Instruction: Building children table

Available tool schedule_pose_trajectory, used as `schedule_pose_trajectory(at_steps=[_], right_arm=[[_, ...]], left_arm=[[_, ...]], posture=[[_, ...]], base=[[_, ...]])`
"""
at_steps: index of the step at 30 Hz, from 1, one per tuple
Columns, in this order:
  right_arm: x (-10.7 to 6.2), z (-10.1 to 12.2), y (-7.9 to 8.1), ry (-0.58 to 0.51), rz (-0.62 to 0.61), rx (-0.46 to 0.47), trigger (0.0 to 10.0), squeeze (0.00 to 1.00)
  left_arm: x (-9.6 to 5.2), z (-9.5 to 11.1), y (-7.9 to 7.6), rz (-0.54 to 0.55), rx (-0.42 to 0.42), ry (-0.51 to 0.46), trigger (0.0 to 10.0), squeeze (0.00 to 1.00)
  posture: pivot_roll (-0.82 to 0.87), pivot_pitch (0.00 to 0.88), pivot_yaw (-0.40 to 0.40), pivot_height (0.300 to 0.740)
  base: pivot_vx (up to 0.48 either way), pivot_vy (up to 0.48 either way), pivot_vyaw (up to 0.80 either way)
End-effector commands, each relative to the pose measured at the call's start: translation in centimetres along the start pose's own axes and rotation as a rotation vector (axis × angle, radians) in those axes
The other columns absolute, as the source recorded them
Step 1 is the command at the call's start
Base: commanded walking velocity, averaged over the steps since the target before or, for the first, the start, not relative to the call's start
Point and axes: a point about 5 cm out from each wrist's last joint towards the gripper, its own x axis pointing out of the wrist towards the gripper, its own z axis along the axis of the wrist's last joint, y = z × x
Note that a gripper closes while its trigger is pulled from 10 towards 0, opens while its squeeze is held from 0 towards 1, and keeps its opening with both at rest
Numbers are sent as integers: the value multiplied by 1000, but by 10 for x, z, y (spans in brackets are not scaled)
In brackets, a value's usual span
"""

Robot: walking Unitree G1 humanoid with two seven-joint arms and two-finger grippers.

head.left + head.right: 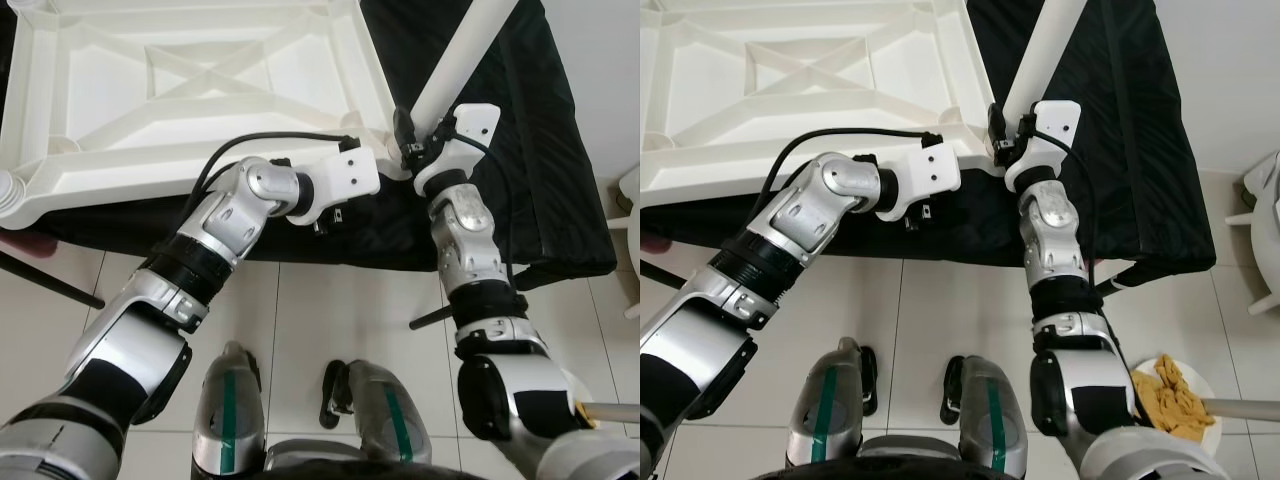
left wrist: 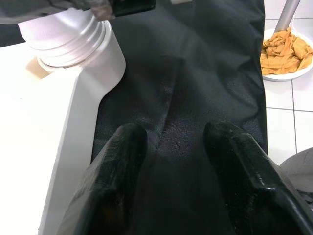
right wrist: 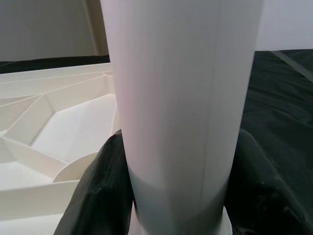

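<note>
- An upturned white plastic tabletop (image 1: 190,90), ribbed underside up, lies on a black cloth (image 1: 530,150) spread over a low surface.
- A white tubular table leg (image 1: 465,55) stands tilted at the tabletop's near right corner, its lower end set at the round corner socket (image 2: 73,44).
- The right gripper (image 3: 168,191) clasps the leg close above that corner, one black finger pressed to each side of the tube.
- The left gripper (image 2: 181,171) hovers over the black cloth just beside the same corner; its two fingers (image 2: 117,166) are spread apart and hold nothing.
- Both silver arms reach toward the tabletop's near edge, the left forearm (image 1: 235,215) bent across in front of it.
- At the tabletop's near left corner, another ridged socket (image 1: 12,190) juts past the cloth's edge.
- Beyond the black cloth, on the white tiled floor (image 1: 940,310), sits the white round base of a pole with a crumpled orange-yellow cloth on it.
- The robot's feet (image 1: 385,415) stand on the tiles below the tabletop's near edge.
</note>
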Motion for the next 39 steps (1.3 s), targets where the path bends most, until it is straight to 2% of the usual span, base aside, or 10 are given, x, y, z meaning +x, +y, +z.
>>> schedule_pose_trajectory(at_steps=[1,5,23,24,25,34,35,36,37,39], right_arm=[[0,0,-6,2,-49,8,10000,0],[4,0,-2,10,-122,30,10000,0],[0,1,2,2,-93,-4,10000,0],[-1,0,2,1,-86,2,10000,31],[-1,0,2,0,-81,3,10000,1000],[-3,1,0,2,-42,-27,10000,1000],[-3,1,0,3,-19,-34,10000,553],[-3,1,0,3,-19,-34,10000,553],[-2,3,-1,-2,32,-41,10000,0],[-1,5,-1,-10,76,-50,10000,0]], left_arm=[[1,1,-4,-37,5,-5,10000,0],[1,1,-4,-39,10,-4,10000,0],[3,1,-8,-52,14,-6,10000,0],[3,1,-8,-52,14,-6,10000,0],[3,1,-9,-53,15,-7,10000,0],[4,2,-10,-57,15,-11,10000,0],[4,2,-10,-58,15,-11,10000,0],[4,2,-10,-58,15,-11,10000,0],[4,2,-9,-57,14,-11,10000,0],[4,2,-9,-57,14,-11,10000,0]], posture=[[38,30,-74,740],[36,21,-72,740],[38,14,-72,740],[38,14,-72,740],[36,14,-72,740],[31,20,-72,740],[30,22,-71,740],[30,22,-71,740],[31,24,-72,740],[31,24,-72,740]], base=[[0,0,0],[0,0,0],[0,0,0],[0,0,0],[0,0,0],[0,0,0],[0,0,0],[0,0,0],[0,0,0],[0,0,0]])
